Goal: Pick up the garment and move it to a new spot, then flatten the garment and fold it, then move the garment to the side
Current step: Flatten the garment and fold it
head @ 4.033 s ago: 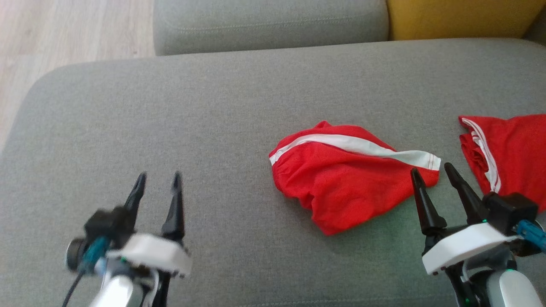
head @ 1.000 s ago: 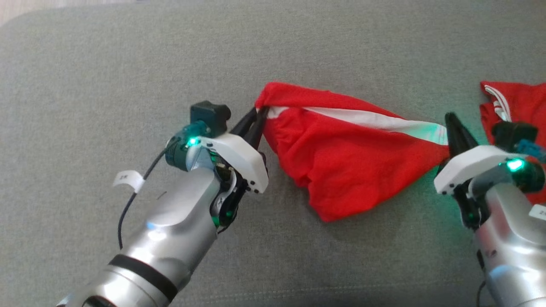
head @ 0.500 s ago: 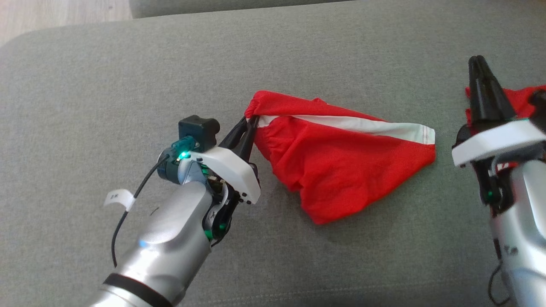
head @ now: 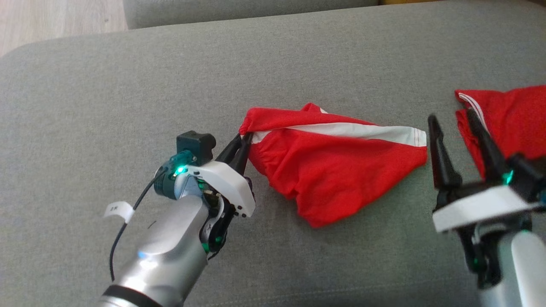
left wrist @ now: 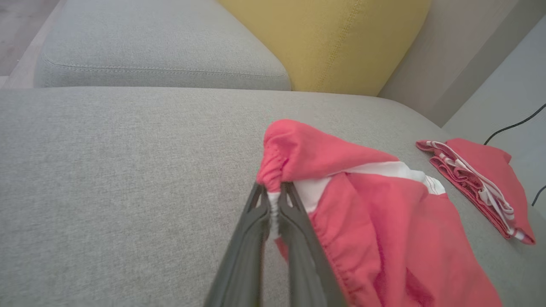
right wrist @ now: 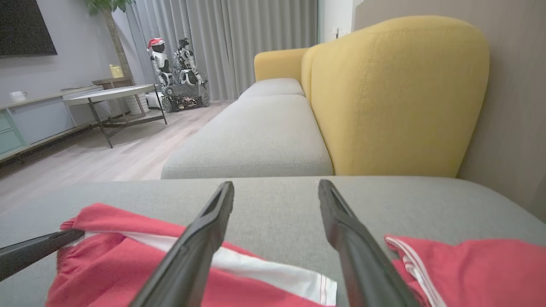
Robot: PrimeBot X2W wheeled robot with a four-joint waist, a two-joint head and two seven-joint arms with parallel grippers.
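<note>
Right jaws newly apart; two garments (head: 337, 170) (head: 512, 115)

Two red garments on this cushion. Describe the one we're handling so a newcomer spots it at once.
Start at the wide grey seat cushion. Near its middle lies a crumpled red garment with one broad white band. Unlike the other red garment far to the right, its left corner is pinched in the left gripper.

red fabric garment with white band (head: 337, 179) | crumpled, roughly triangular, band along far edge | lies on grey sofa cushion (head: 128, 85), left corner bunched and raised
</note>
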